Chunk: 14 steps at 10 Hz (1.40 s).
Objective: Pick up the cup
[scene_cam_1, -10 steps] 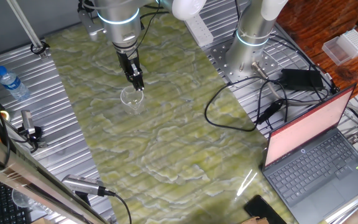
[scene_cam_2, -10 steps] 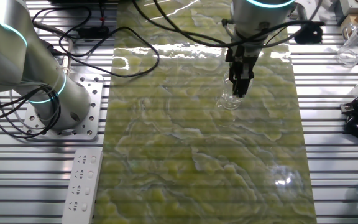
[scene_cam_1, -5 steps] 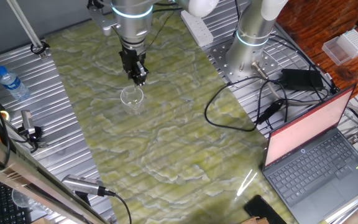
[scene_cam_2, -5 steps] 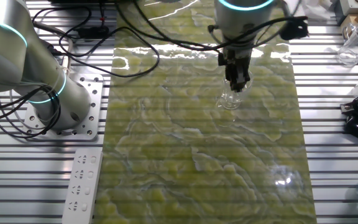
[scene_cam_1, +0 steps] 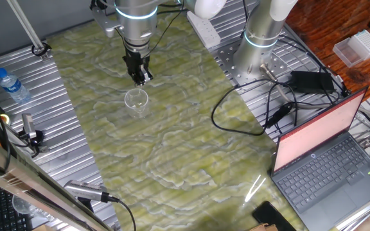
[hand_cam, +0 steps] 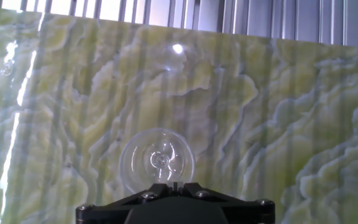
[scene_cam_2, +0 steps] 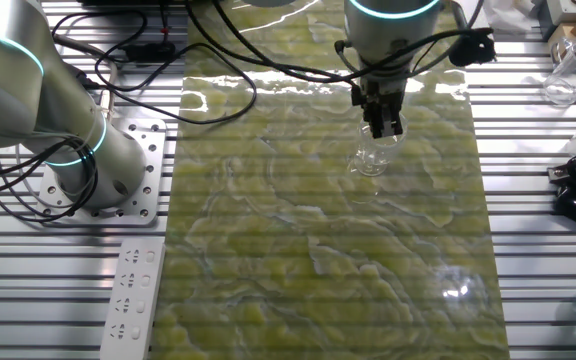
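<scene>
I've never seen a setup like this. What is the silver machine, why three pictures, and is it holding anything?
The silver machine is a robot arm, and at its tip is a gripper with two black fingers. Two pictures come from cameras fixed at different sides of the table, which is covered with a green marbled mat. The third comes from a camera on the hand itself, looking down along the fingers. On the mat stands a small clear cup, upright, seen from above as a round glassy circle in the hand view. The gripper hangs just above the cup and holds nothing. Off to the sides lie a laptop, cables, a water bottle and a second arm's base.
</scene>
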Each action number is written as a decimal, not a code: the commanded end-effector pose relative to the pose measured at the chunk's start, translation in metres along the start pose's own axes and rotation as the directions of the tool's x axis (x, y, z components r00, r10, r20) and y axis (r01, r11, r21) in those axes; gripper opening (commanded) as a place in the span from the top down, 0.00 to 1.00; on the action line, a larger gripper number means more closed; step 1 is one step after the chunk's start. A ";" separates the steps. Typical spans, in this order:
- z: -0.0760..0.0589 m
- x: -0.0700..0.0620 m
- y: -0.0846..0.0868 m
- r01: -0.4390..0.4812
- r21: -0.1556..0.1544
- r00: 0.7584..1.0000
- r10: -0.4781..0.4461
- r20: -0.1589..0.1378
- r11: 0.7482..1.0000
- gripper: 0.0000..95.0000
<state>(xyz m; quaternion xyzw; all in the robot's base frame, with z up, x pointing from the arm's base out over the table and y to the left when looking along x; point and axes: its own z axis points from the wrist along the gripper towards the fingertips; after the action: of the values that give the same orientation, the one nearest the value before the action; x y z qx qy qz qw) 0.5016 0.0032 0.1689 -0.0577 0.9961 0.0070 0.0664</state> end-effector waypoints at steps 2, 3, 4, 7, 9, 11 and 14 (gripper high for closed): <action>0.000 0.000 0.003 0.033 0.002 0.999 -0.033 0.012 0.999 1.00; -0.001 -0.001 0.003 0.054 0.002 0.998 -0.054 0.011 0.999 1.00; -0.002 -0.002 0.005 0.058 0.001 0.998 -0.058 0.001 0.998 1.00; -0.006 -0.005 0.010 0.041 -0.014 0.997 -0.042 -0.066 0.999 0.80; -0.004 -0.009 0.015 0.042 -0.014 0.997 -0.043 -0.063 0.999 0.60; -0.002 -0.012 0.020 0.060 -0.012 0.997 -0.060 -0.058 0.998 0.00; -0.001 -0.013 0.022 0.053 -0.005 0.997 -0.053 -0.052 0.999 0.00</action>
<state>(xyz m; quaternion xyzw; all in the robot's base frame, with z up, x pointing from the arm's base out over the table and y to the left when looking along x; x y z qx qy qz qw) 0.5099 0.0264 0.1719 -0.0832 0.9956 0.0044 0.0419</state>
